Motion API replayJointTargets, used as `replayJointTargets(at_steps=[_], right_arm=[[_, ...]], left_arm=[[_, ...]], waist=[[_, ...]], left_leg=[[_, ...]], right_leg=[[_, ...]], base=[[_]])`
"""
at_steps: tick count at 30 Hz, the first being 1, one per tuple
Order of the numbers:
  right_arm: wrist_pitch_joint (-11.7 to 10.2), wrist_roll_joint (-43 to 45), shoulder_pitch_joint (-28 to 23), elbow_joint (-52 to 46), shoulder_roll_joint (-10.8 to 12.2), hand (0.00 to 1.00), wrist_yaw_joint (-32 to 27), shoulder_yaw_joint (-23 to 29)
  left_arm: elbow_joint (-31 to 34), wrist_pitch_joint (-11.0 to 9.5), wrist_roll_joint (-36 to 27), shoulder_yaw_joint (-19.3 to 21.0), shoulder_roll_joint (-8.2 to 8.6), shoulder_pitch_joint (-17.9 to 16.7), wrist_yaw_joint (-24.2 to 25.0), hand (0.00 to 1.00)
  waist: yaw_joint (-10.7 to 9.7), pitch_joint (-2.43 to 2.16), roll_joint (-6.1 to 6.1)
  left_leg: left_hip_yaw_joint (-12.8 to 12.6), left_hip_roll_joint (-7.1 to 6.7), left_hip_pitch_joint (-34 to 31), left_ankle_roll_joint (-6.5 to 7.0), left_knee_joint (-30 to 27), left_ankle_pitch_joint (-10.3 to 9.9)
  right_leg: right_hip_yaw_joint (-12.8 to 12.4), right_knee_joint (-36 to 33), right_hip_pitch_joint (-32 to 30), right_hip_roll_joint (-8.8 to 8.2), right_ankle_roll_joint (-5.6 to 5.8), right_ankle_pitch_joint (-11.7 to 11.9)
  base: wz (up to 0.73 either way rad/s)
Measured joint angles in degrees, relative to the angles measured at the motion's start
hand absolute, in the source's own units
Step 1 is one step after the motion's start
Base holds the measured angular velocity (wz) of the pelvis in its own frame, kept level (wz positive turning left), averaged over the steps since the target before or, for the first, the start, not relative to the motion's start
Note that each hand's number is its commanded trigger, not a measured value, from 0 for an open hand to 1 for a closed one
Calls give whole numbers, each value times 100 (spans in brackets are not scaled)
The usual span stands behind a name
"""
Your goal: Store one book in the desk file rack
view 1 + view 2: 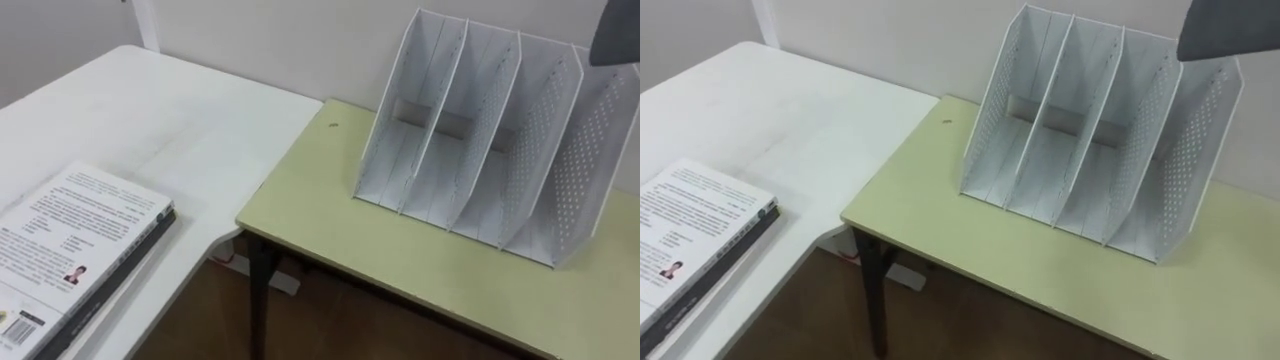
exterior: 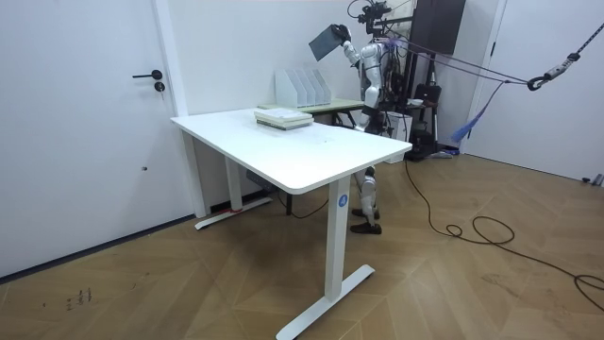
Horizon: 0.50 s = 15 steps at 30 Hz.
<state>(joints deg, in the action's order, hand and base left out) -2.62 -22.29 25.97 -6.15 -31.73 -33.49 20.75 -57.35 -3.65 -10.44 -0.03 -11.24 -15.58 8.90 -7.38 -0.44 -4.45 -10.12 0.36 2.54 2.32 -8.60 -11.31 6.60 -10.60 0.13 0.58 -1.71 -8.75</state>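
Note:
A dark grey book is held up in the air above the white file rack, and its lower corner shows at the top right of the eye views. In the room view my right hand is raised and shut on the book's edge. The rack stands on the pale green table against the wall, with several slanted empty slots open towards me. My left hand hangs low by my body, too small to read. I stand at the green table, facing the rack.
A stack of books, white cover on top, lies on the white desk to my left. The desk meets the green table at a corner, with wooden floor in the gap. A door is at the room view's left.

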Motion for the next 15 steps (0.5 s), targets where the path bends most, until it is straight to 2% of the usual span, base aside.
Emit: replayJointTargets(at_steps=[3, 5, 9, 15], right_arm=[[102, -3, 6, 143, 0, 100, 0, 5], [110, -111, 100, 369, -14, 100, -1, 5], [139, -161, 294, 715, -53, 100, -36, 17], [155, -222, 453, 1029, -64, 100, -58, 17]], left_arm=[[-12, 22, 8, 97, 46, -5, 5, 0], [-19, 73, 14, 163, 68, -6, 7, 0], [-25, 81, 114, 223, 80, -4, 37, 0], [-26, 120, 115, 321, 79, -3, 77, 0]], waist=[[15, -9, 24], [4, -9, 28], [11, -9, 27], [9, 12, -9]], left_leg=[[4, -4, 1, 1, 1, 1], [45, -10, 2, 0, 0, 4], [66, -12, 5, -5, -2, 9], [91, -11, -1, -6, -2, 10]], right_leg=[[26, -1, 4, -7, 0, 0], [166, -2, 17, -27, 0, 0], [243, -4, 30, -36, 0, 0], [315, -1, 33, -41, 0, 0]], base=[[0], [5], [2], [0]])
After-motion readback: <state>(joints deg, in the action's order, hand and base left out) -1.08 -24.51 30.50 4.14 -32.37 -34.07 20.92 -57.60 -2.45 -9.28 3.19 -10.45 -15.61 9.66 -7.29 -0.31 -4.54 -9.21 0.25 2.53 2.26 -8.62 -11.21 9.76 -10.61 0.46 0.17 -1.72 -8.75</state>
